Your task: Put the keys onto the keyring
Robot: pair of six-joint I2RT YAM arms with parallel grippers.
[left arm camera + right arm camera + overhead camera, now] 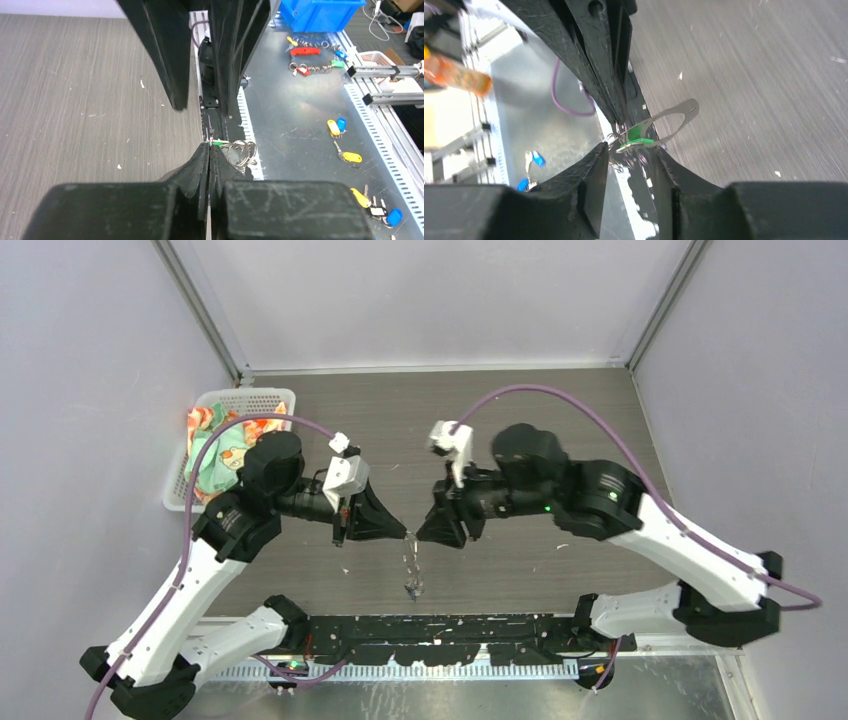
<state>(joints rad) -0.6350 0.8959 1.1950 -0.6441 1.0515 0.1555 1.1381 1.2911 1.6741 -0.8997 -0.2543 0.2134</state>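
Top view, left gripper [403, 532]: my fingers are pressed together over the near middle of the table [560, 420], tip to tip with my right gripper [421, 534].
Top view, keyring [412, 565]: it hangs from where the tips meet, dangling toward the black rail [430, 625] at the near edge.
Top view, room: bare table lies far and to both sides. Walls close off the left, right and far edges, and a basket [245, 393] sits in the far left corner.
Left wrist, left gripper [209, 150]: pinched shut. The green key [217, 143] and the keyring coils [242, 150] poke out right at the tips, and I cannot tell which one sits between the pads.
Right wrist, right gripper [630, 149]: my fingers are spread, gripping nothing.
Right wrist, green key [638, 134]: in the gap just beyond my fingertips, beside the keyring [616, 135].
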